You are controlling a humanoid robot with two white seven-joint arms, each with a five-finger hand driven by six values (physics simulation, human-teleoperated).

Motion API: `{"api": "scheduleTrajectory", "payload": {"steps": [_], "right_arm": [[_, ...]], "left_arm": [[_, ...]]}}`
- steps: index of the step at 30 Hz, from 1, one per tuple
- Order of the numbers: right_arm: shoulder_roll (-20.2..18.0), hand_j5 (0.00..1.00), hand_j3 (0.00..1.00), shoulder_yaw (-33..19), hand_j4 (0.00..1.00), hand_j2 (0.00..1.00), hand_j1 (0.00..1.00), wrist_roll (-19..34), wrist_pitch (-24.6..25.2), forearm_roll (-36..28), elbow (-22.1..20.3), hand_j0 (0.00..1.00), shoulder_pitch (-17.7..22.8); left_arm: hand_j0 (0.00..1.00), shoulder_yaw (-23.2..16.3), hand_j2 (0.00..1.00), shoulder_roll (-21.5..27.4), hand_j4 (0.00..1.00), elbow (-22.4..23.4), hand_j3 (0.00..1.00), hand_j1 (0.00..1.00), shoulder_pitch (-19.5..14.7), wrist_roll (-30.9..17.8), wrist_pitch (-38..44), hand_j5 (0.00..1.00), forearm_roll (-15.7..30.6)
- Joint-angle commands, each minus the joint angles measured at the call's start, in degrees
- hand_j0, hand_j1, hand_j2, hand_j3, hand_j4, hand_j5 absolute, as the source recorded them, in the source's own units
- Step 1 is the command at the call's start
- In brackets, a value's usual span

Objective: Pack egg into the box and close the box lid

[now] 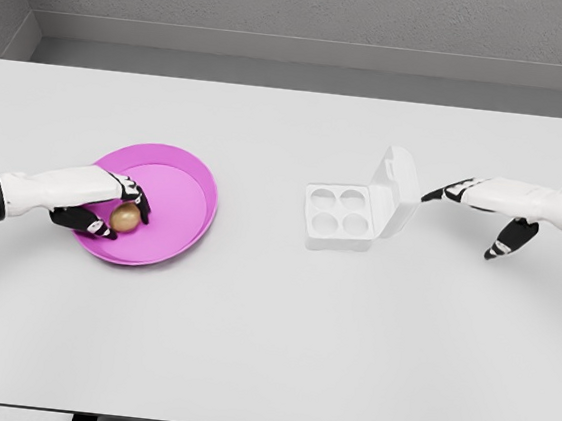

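I have the white table (267, 340) filling most of the frame, and everything I care about sits across its middle band. Biggest on it is the pink plate (178, 185) at centre left. Well apart from it, right of centre, is the white box (341, 217), four cups showing and all empty, its lid (399, 188) standing up at the box's right edge.

My left hand (100, 207) comes in from the left edge and lies over the near-left part of the plate, fingers curled around the egg (125, 216); whether it is truly gripped or only cradled I cannot tell from here. My right hand (477, 206) reaches in from the right edge, fingers spread, holding nothing, its fingertips just beside the back of the raised lid.

What worries me: the egg is round and smooth, so a loose grasp could let it roll out on the lift or on the long carry to the box. The raised plate rim could catch my fingers. And if the right hand nudges the lid early, it could drop shut or shove the light box before the egg arrives.
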Motion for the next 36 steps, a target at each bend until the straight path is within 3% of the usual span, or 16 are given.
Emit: {"api": "scheduleTrajectory", "payload": {"steps": [1, 12, 21, 36], "right_arm": [[-0.06, 1.00, 1.00, -0.04, 1.00, 1.00, 1.00, -0.02, 0.14, -0.29, 0.00, 1.00, 0.00], [0.03, 1.00, 1.00, -0.04, 1.00, 1.00, 1.00, -0.02, 0.05, -0.20, -0.09, 1.00, -0.09], [0.03, 1.00, 1.00, -0.13, 1.00, 1.00, 1.00, -0.02, 0.05, -0.20, -0.09, 1.00, -0.09], [0.03, 1.00, 1.00, -0.13, 1.00, 1.00, 1.00, -0.02, 0.05, -0.20, -0.09, 1.00, -0.53]], "left_arm": [[0.45, -0.01, 0.45, -0.01, 0.45, 0.01, 0.45, 0.45, 0.00, 0.06, 0.09, 0.45, 0.27], [0.39, 0.34, 0.39, 0.17, 0.39, -0.52, 0.39, 0.39, 0.00, -0.03, 0.09, 0.39, 0.71], [0.39, 0.87, 0.39, -0.53, 0.39, -1.92, 0.39, 0.39, -0.97, 0.06, 0.09, 0.39, 1.33], [0.38, 0.34, 0.38, -5.37, 0.38, -1.92, 0.38, 0.38, -2.64, 0.06, 0.09, 0.38, 1.06]]}}
